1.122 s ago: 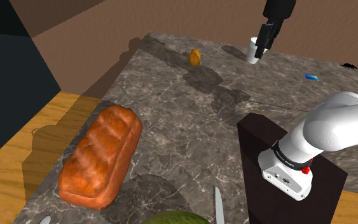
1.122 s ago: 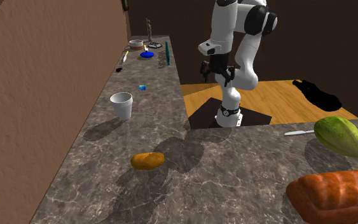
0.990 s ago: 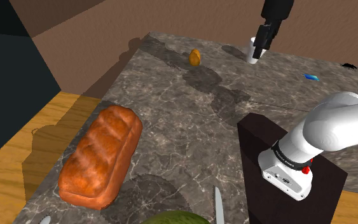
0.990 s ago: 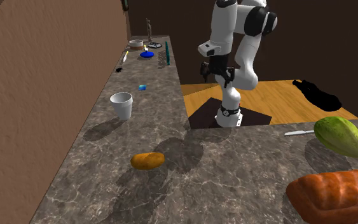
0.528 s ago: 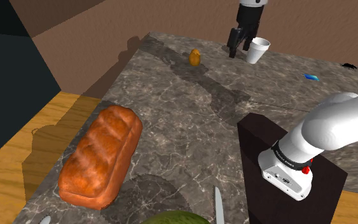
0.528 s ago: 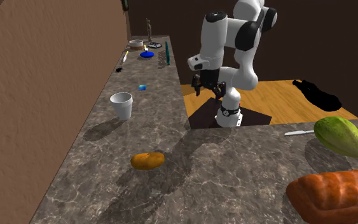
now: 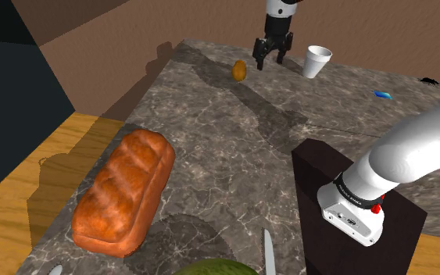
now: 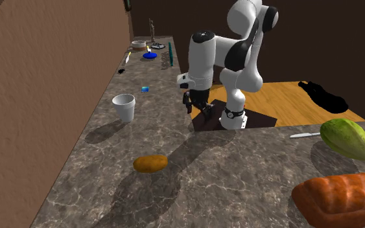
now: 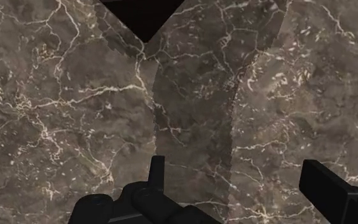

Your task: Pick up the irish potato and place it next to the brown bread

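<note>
**A:** Shoulder view, what moved?

**B:** The gripper (image 7: 270, 62) has swung away from the cup (image 7: 316, 61) toward the potato (image 7: 240, 70), which lies by the far edge of the counter (image 7: 234, 141), well apart from the bread (image 7: 124, 190).

**A:** Second exterior view?

**B:** The arm has reached out, but the gripper (image 8: 197, 107) isn't above the potato (image 8: 150, 163) yet.

**A:** Wrist view?

**B:** The fingers (image 9: 323, 184) are spread, with bare counter (image 9: 56, 95) between them. I'd say it is closing in, with the grasp still to come.

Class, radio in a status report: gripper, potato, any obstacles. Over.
Gripper open, empty, over the counter. Potato untouched, far from bread. White cup stands aside.
</note>
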Robot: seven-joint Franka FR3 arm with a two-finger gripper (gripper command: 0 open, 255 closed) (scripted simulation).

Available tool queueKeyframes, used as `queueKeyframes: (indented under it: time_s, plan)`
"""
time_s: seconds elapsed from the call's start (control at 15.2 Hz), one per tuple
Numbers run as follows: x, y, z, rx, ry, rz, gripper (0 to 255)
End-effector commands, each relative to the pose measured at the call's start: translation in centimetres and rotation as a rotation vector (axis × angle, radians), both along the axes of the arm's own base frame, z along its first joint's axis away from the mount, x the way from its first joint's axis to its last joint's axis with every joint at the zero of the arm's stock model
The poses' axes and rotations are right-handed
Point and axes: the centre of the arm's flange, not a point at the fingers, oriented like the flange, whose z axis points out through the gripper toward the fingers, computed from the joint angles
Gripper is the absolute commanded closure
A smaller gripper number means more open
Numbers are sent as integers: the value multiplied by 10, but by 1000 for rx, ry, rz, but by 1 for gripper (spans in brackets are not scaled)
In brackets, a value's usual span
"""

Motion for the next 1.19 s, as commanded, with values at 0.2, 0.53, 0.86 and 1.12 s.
queueKeyframes:
  time_s: [0.2,0.53,0.86,1.12]
  plan:
    - [59,-14,-26,-13,-20,-108,0]
    - [114,-36,-51,-27,-39,-214,0]
    - [166,-64,-75,-41,-58,-320,0]
    - [206,-90,-93,-51,-73,-405,0]
